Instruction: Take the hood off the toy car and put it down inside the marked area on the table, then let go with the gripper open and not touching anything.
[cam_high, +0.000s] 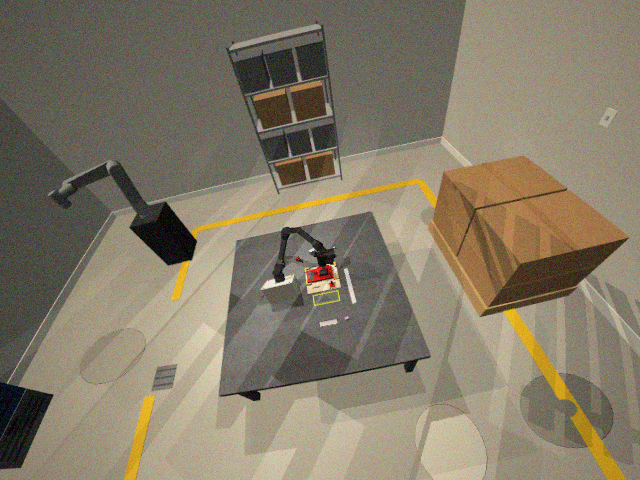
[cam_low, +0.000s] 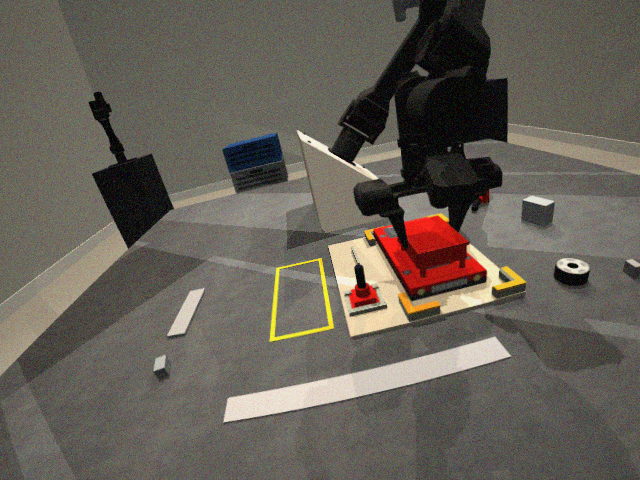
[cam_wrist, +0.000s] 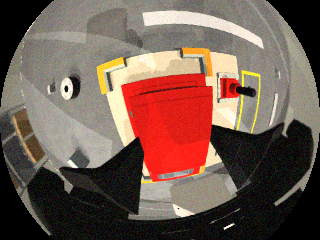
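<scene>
Pincer (cam_low: 428, 231) clamped on the red hood (cam_low: 433, 243), lifted just above the toy car (cam_low: 439, 273); yellow marked area (cam_low: 301, 299) lies beside it, apart.

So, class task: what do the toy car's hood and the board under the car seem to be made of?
Hood: likely hard plastic, a flat, even red with crisp blocky edges; the gripper is shut on it. Board: cream, matte, a thin flat slab, perhaps painted wood or plastic; it shows no grain, so the look leaves it open.
</scene>
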